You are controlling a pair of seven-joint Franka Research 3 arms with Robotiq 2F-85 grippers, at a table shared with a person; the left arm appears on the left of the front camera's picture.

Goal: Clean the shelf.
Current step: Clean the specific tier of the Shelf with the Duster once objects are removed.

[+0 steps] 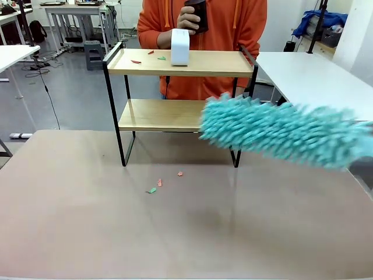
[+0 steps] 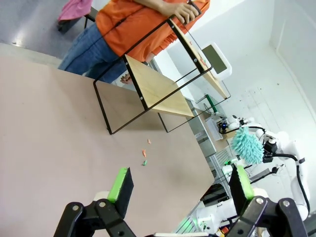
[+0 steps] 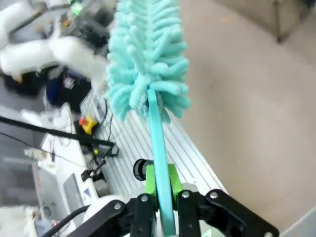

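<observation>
The shelf (image 1: pixel 180 87) stands at the table's far middle, two light wooden boards in a thin black frame. Small red and green scraps (image 1: pixel 148 57) lie on its top board, beside a white box (image 1: pixel 180 46). More scraps (image 1: pixel 159 184) lie on the table in front of it. A fluffy teal duster (image 1: pixel 280 131) hangs blurred in the air at the right, its tip by the shelf's lower right corner. My right gripper (image 3: pixel 160 200) is shut on the duster's teal handle (image 3: pixel 157 133). My left gripper (image 2: pixel 180 190) is open and empty above the table, the shelf (image 2: pixel 158 89) ahead of it.
A person in an orange hoodie (image 1: pixel 204 35) stands behind the shelf, one hand (image 1: pixel 187 20) holding a dark cup (image 1: pixel 198 11). A white table (image 1: pixel 315 76) stands at the right. The brown tabletop (image 1: pixel 87 221) spreads wide at the near side.
</observation>
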